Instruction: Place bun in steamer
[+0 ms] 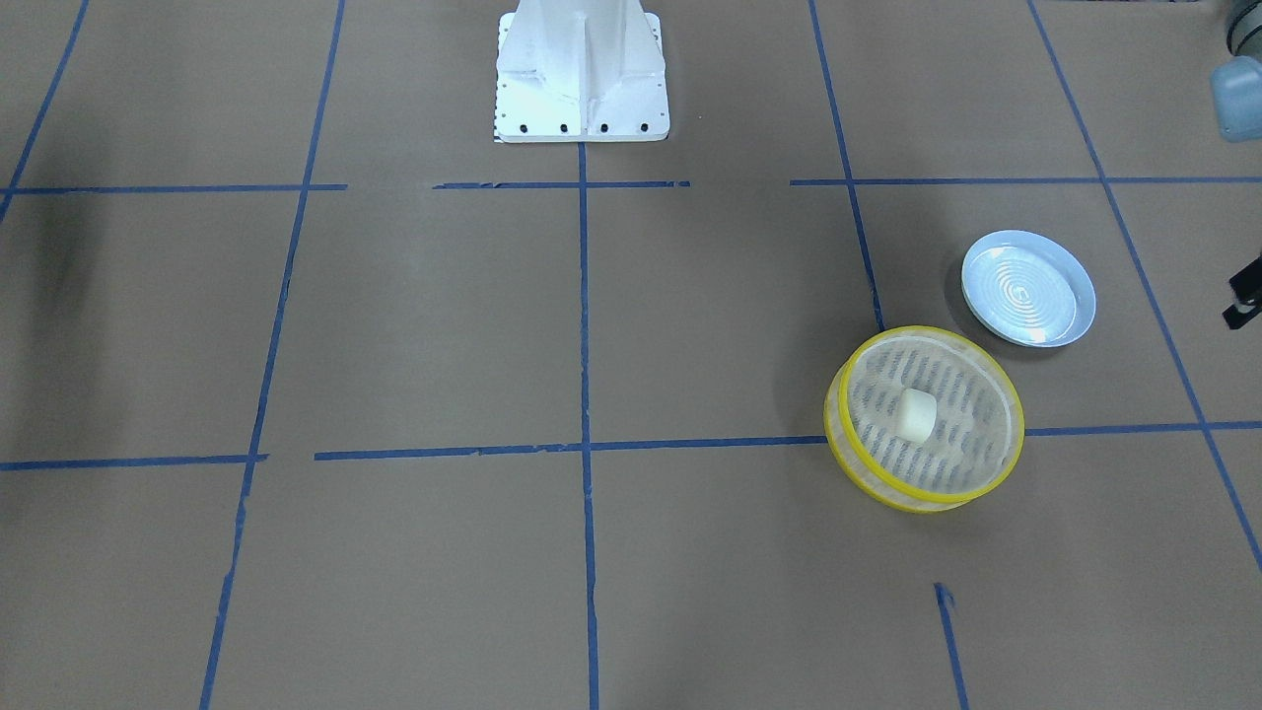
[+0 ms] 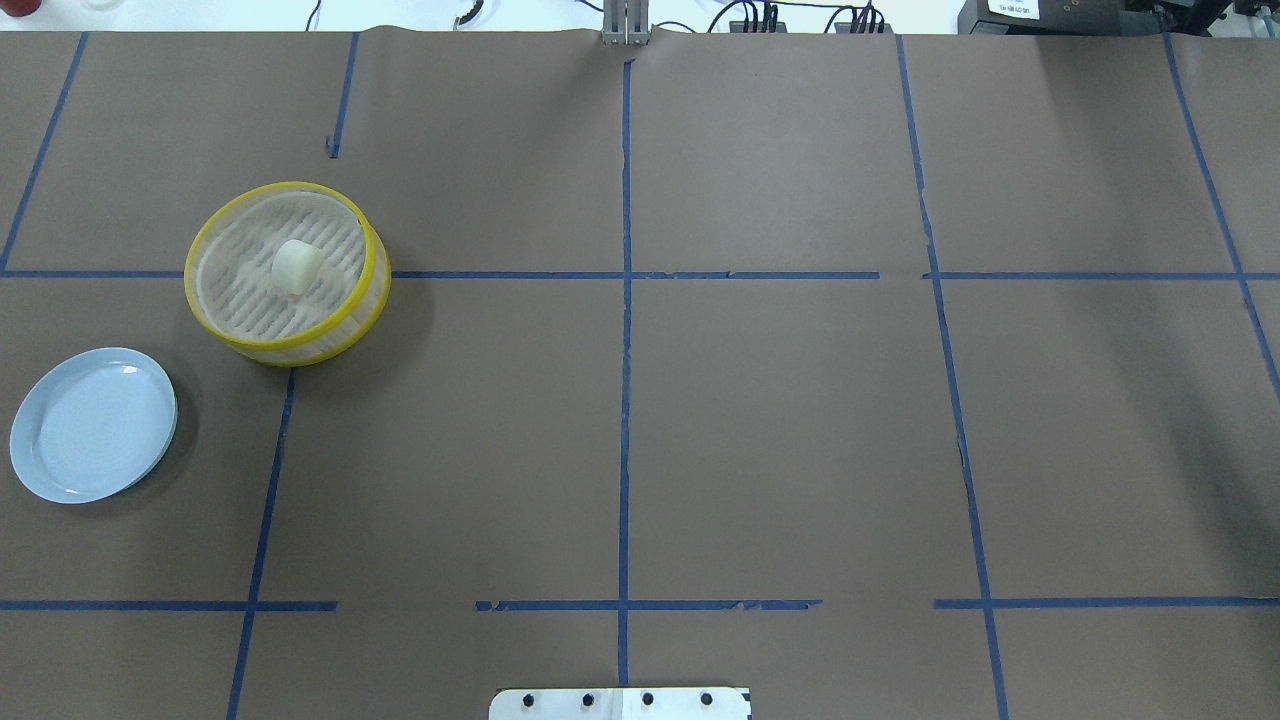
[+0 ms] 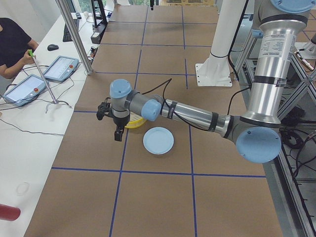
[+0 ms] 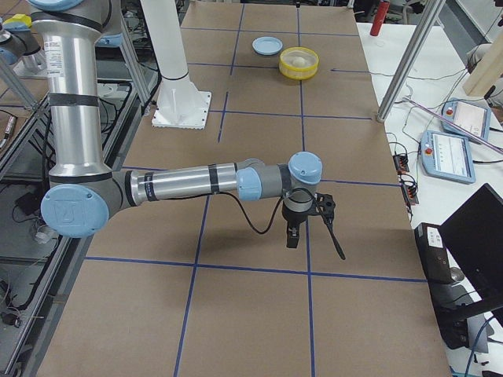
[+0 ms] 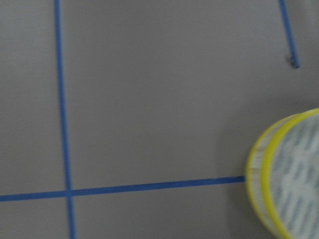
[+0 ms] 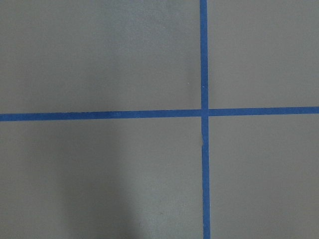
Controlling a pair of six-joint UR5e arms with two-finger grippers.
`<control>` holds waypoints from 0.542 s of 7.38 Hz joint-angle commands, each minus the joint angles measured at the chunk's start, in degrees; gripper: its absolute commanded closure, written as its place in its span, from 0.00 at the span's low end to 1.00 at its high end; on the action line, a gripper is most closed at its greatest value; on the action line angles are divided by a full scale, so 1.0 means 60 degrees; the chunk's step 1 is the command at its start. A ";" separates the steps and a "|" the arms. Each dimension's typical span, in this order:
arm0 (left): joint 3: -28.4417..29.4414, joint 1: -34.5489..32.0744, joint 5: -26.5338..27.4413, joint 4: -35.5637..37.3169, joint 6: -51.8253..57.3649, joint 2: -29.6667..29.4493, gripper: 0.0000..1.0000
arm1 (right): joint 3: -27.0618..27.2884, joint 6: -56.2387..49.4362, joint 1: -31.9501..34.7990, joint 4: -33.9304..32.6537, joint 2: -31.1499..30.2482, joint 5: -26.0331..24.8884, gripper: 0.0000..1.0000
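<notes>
The bun [image 1: 917,414] is a small cream-white lump lying on the mesh floor of the steamer [image 1: 892,491], a round basket with yellow rims. Both show in the overhead view, the bun [image 2: 297,266] inside the steamer [image 2: 262,347]. My left gripper [image 3: 118,133] hangs above the table beside the steamer, towards the operators' side, and holds nothing. Only a black bit of it shows at the front view's right edge, so I cannot tell if it is open. The left wrist view shows the steamer's rim [image 5: 261,164]. My right gripper [image 4: 292,234] hangs far from the steamer; I cannot tell its state.
A pale blue ringed plate [image 2: 92,424] lies empty beside the steamer on the robot's side. The white robot base [image 1: 582,74] stands at the table's middle edge. Blue tape lines grid the brown table. An operator [image 3: 12,44] and tablets [image 3: 61,68] are beside the table.
</notes>
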 commanded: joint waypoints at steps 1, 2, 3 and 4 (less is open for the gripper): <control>0.0323 -0.1386 -0.0070 -0.0051 0.1662 0.1261 0.00 | 0.0000 0.0000 0.0003 0.0000 0.0000 0.0000 0.00; 0.0310 -0.1464 -0.0057 -0.0051 0.1740 0.1309 0.00 | 0.0000 0.0000 0.0003 0.0000 0.0000 0.0000 0.00; 0.0339 -0.1450 -0.0071 -0.0022 0.1741 0.1367 0.00 | 0.0000 0.0000 0.0003 0.0000 0.0000 0.0000 0.00; 0.0325 -0.1450 -0.0057 0.0007 0.1741 0.1310 0.00 | 0.0000 0.0000 0.0003 0.0000 0.0000 0.0000 0.00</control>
